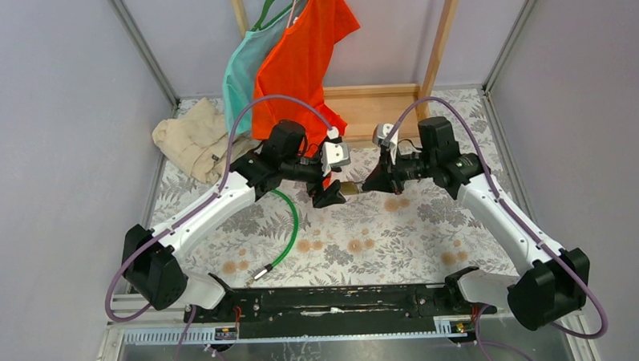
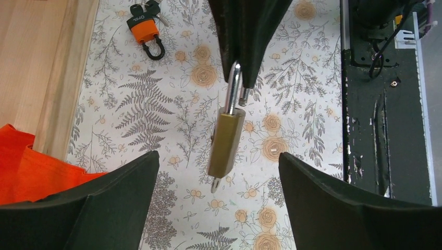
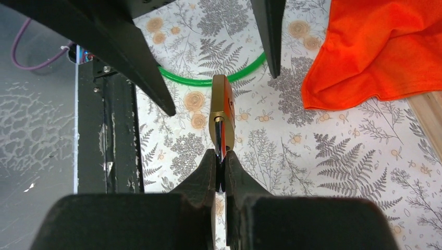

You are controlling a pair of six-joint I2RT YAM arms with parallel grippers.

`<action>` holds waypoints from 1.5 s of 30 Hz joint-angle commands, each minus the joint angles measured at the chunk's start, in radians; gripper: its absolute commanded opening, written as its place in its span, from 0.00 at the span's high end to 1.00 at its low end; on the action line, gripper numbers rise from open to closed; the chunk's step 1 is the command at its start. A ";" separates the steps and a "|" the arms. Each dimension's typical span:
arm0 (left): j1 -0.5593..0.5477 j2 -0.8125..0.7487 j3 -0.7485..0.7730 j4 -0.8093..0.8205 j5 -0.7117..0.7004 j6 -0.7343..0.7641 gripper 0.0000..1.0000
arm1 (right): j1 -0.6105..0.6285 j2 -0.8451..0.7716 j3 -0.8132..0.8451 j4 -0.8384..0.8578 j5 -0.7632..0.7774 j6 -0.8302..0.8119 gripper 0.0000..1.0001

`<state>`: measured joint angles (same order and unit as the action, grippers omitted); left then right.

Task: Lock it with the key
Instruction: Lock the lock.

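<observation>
- Orange padlock with a black shackle and keys in it lies on the flowered table cover (image 2: 156,104), at eleven o'clock in my left wrist view. It is well apart from both pincers, and neither holds it.
- My left pincer (image 2: 219,154) is spread wide and grips nothing. The brass padlock (image 2: 225,140) hangs between its fingers without touching either.
- My right pincer (image 3: 220,156) is pinched tight on the padlock's steel shackle (image 2: 234,83), carrying the lock in the air above the cover.
- The shackle's short leg seems to stand free of the body, so I judge the lock not yet closed. A small metal stub (image 2: 213,185) pokes from its underside at six o'clock; whether that is a key I cannot tell.
- Step in hand, as I read it: the right steadies the lock and the left is closing to take its body.
- The next move calls for my left to close over the brass padlock's body and nip it cleanly.
- No box, tray or bin shows; the orange padlock sits straight on the cover.
</observation>
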<state>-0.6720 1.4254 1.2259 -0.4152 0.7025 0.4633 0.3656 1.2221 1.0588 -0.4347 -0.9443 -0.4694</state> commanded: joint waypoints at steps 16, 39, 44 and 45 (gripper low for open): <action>0.043 0.015 -0.023 0.117 0.204 -0.107 0.43 | -0.036 -0.101 -0.032 0.248 -0.185 0.239 1.00; 0.047 -0.009 -0.008 0.128 0.223 -0.156 1.00 | -0.065 -0.105 -0.091 0.289 -0.158 0.261 0.60; 0.048 -0.003 -0.013 0.116 0.193 -0.143 1.00 | -0.070 -0.120 -0.089 0.190 -0.102 0.134 0.41; 0.048 0.001 -0.008 0.107 0.189 -0.138 1.00 | -0.070 -0.123 -0.086 0.166 -0.087 0.102 0.40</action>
<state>-0.6319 1.4368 1.1984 -0.3531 0.8993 0.3264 0.3008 1.1362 0.9615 -0.2096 -1.0798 -0.2485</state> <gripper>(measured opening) 0.263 0.583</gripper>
